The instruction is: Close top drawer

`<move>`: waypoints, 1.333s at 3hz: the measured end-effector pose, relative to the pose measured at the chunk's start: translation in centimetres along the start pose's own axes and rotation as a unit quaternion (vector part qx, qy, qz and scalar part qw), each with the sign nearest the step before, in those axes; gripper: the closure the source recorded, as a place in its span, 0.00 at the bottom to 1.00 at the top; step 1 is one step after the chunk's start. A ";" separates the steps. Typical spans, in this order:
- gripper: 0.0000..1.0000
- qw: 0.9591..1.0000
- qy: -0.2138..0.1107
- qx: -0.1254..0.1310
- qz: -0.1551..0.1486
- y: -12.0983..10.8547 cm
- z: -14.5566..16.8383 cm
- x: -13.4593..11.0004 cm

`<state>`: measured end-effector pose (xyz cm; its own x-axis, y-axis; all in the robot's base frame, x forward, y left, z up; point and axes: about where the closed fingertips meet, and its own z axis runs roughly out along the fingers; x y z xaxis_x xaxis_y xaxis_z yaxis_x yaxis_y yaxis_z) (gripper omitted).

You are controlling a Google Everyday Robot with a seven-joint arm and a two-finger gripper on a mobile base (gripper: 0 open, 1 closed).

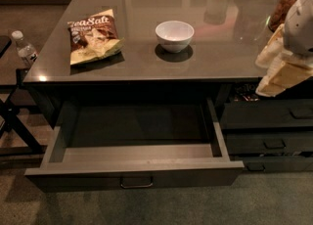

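The top drawer (134,174) is a wide dark-grey drawer pulled fully open under the counter, with grey inner walls and nothing visible inside. Its flat front carries a small bar pull (136,184) at the centre. My gripper (279,68) is at the right edge of the view, cream-coloured, hanging over the counter's front right corner, up and to the right of the drawer and apart from it.
On the glossy grey counter (146,67) lie a chip bag (93,35) and a white bowl (174,35). Narrower drawers (266,128) stack at the right. A water bottle (23,49) stands on a dark folding stand at the left. A white container and a jar are at the back right.
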<state>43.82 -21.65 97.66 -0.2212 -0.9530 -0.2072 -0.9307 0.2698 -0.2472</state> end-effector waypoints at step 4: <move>1.00 0.998 0.006 -0.019 0.052 5.1 2.9 1.8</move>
<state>39.54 -21.55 93.25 -0.3195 -0.9220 -0.2188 -0.9132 0.3613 -0.1888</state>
